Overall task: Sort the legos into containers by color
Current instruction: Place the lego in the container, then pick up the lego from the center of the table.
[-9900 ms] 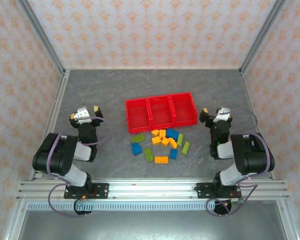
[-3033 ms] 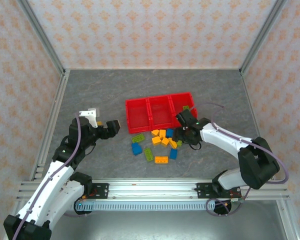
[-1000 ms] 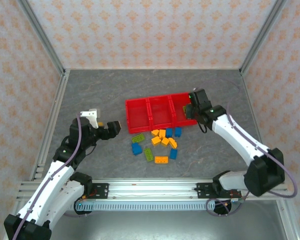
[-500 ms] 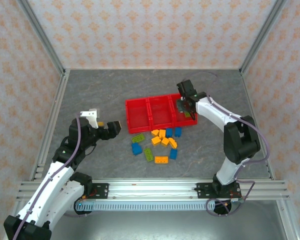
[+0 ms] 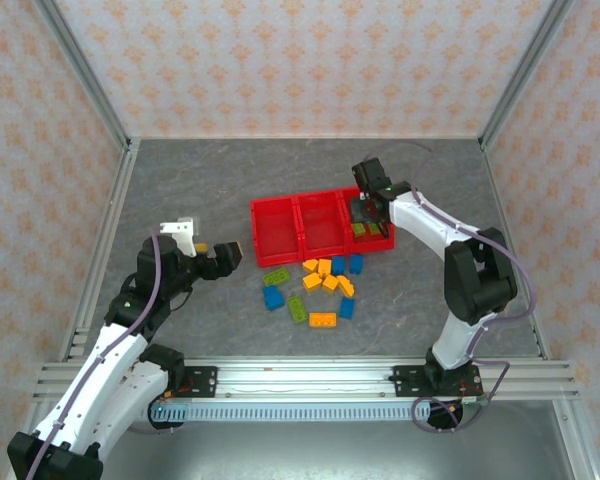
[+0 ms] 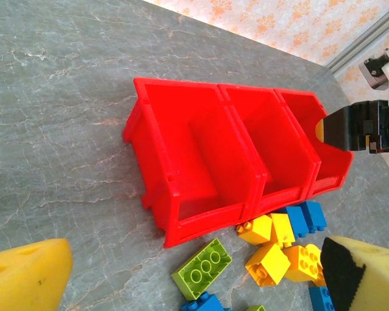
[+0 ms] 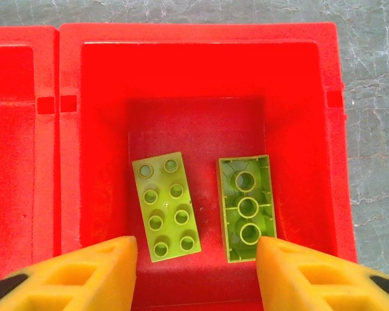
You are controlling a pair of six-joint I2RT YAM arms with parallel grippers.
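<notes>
Top: I'm hovering R gripper point(image 5: 366, 211) over right-end bin of the containers point(image 5: 276, 240), jaws spread, nothing pinched; loose legos point(image 5: 323, 285) lying in front. L wrist: L gripper point(image 6: 194, 267) gaping, empty. R wrist: two green bricks point(image 7: 166, 206) resting inside; I'm planning a straight-up lift, clearing walls.

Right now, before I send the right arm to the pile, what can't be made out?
Top external: right red plastic bin floor, partly covered by the right tool.
Left wrist: loose blue studded bricks, cut off by the bottom edge; others behind the yellow finger.
Right wrist: middle red bin, cut by left edge.
</notes>
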